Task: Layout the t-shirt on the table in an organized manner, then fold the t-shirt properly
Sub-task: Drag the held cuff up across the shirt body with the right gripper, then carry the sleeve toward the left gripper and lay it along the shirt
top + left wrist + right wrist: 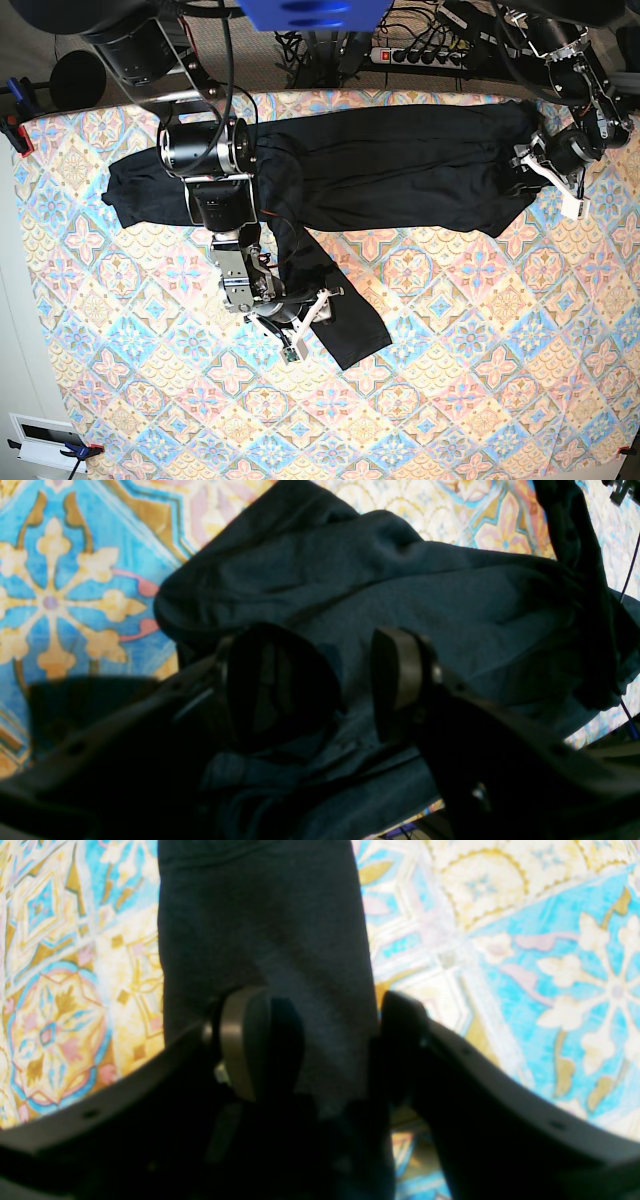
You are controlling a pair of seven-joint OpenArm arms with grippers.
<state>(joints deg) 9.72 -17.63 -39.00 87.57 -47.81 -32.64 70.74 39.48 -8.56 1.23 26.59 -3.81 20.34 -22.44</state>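
Note:
The black t-shirt [400, 170] lies stretched across the far half of the table [450, 380], with one sleeve [340, 320] running down toward the middle. My right gripper [305, 318] hovers low over that sleeve. In the right wrist view the sleeve [260, 915] passes between the open fingers [245, 1040] of the gripper [320, 1040]. My left gripper [535, 165] is at the shirt's right end. In the left wrist view its jaws [345, 680] stand apart over bunched, wrinkled fabric [400, 590].
The patterned tablecloth [60, 580] shows around the shirt. A power strip [430, 52] and cables lie behind the table's far edge. A red clamp [15, 130] holds the cloth at the left edge. A thin cable [631, 565] hangs at the left wrist view's right side.

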